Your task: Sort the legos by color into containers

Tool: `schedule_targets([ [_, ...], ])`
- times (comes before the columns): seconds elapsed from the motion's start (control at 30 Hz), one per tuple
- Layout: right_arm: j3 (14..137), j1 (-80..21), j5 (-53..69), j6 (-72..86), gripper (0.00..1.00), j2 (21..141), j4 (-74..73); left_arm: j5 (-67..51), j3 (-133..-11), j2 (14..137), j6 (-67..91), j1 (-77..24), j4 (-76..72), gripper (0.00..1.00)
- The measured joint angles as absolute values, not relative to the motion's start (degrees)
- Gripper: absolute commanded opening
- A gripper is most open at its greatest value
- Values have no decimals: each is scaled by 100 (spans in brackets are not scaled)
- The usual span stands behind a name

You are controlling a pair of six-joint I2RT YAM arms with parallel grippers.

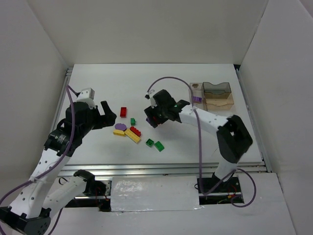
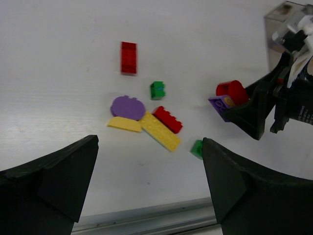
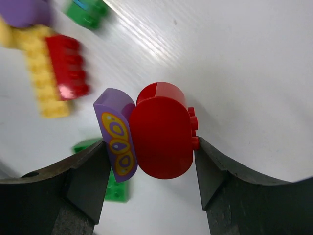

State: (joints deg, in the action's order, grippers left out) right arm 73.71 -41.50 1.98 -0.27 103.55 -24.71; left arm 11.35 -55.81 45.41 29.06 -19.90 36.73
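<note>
My right gripper [image 3: 149, 161] is shut on two bricks pressed together: a red rounded brick [image 3: 164, 137] and a purple brick with a yellow pattern [image 3: 117, 134]. In the top view it [image 1: 155, 118] is at the table's middle, left of the clear compartment tray [image 1: 218, 88], which holds a purple piece [image 1: 197, 99]. My left gripper [image 1: 108, 115] is open and empty, left of the loose pile: a red brick [image 2: 128, 57], a green brick [image 2: 157, 90], a purple round piece [image 2: 127, 106], two yellow plates [image 2: 160, 130], another red brick [image 2: 167, 119] and a green brick [image 2: 197, 148].
A second green brick [image 1: 159, 146] lies beside the first near the front rail [image 1: 146, 169]. White walls enclose the table on three sides. The right arm's purple cable [image 1: 168, 79] arches over the middle.
</note>
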Motion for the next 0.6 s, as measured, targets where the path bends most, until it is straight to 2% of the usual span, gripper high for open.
schedule_targets([
  [0.17, 6694, -4431, 139, 604, 27, 8517, -1887, -329, -5596, 4746, 3660, -1990, 2941, 100],
  [0.3, 6340, -4856, 102, 1015, 27, 7568, -1500, -1472, -5478, 5135, 4270, -2005, 1988, 99],
  [0.43, 6219, -5194, -113, 1317, 28, 7341, -1417, -2178, -5299, 5511, 4746, -2106, 1282, 97],
  [0.6, 6180, -5343, -384, 1599, 29, 7308, -1391, -2460, -5242, 5566, 5006, -2349, 895, 91],
])
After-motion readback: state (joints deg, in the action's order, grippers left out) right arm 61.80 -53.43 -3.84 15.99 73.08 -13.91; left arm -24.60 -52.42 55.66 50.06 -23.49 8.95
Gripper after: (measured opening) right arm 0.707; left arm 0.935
